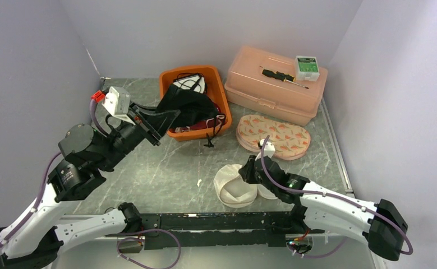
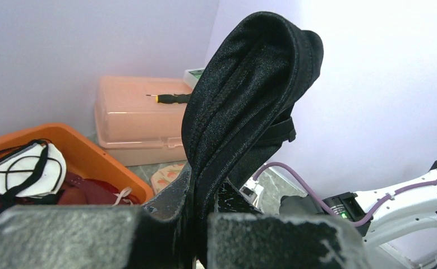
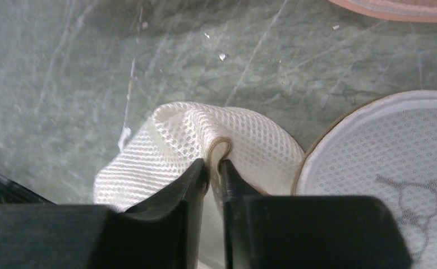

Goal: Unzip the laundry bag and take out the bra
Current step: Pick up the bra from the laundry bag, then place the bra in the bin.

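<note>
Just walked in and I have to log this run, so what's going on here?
The left end effector is shut on a black bra and holds it up by the orange bin. The right end effector pinches a fold of the white mesh laundry bag, which lies on the table. So the bra appears to be out of the bag.

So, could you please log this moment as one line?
left gripper: shut on black bra, aloft | right gripper: shut on mesh laundry bag, on table
</note>
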Controlling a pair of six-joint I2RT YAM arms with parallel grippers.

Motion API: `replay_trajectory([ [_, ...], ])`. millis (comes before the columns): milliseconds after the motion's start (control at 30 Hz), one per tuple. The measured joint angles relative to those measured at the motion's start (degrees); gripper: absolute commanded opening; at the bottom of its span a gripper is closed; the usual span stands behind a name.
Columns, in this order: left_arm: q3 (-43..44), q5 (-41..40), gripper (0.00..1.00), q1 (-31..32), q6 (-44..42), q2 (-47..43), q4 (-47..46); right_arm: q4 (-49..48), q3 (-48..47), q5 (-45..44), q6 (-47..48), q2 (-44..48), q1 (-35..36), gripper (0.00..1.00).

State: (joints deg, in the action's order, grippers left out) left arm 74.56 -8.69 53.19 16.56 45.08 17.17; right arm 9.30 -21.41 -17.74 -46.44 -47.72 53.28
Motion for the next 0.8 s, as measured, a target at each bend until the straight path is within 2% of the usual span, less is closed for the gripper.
replay_trajectory([
  [67, 0.7, -0.2, 0.03, 0.0, -0.8, 0.4, -0.1, -1.4, -0.6, 0.2, 0.1, -1.3, -0.6, 0.56],
  [100, 0.7, -0.4, 0.03, 0.0, -1.0, 0.6, -0.1, -1.8, -0.9, 0.3, 0.2, -1.7, -0.8, 0.62],
  [233, 0.9, -4.5, 0.03, 0.0, -3.2, 2.6, 0.3, -1.6, -2.7, -0.2, 1.4, -1.4, -1.1, 0.72],
  [367, 5.0, -12.9, 0.03, 0.0, -8.8, 8.9, 1.2, 2.1, -6.4, -1.5, 3.7, 0.7, -1.1, 0.74],
  [467, 12.6, -16.7, 0.03, -1.8, -11.5, 16.8, 2.3, 4.8, -8.4, -2.4, 5.6, 3.4, -1.2, 0.74],
  [600, 19.0, -14.4, 0.03, -9.7, -10.4, 25.5, 3.8, 6.6, -8.2, -3.4, 6.6, 7.4, -1.2, 0.75],
  [800, 23.4, -6.8, 0.02, -23.4, -2.9, 33.8, 6.2, 5.1, -3.3, 0.3, 8.0, 14.9, -1.4, 0.75],
])
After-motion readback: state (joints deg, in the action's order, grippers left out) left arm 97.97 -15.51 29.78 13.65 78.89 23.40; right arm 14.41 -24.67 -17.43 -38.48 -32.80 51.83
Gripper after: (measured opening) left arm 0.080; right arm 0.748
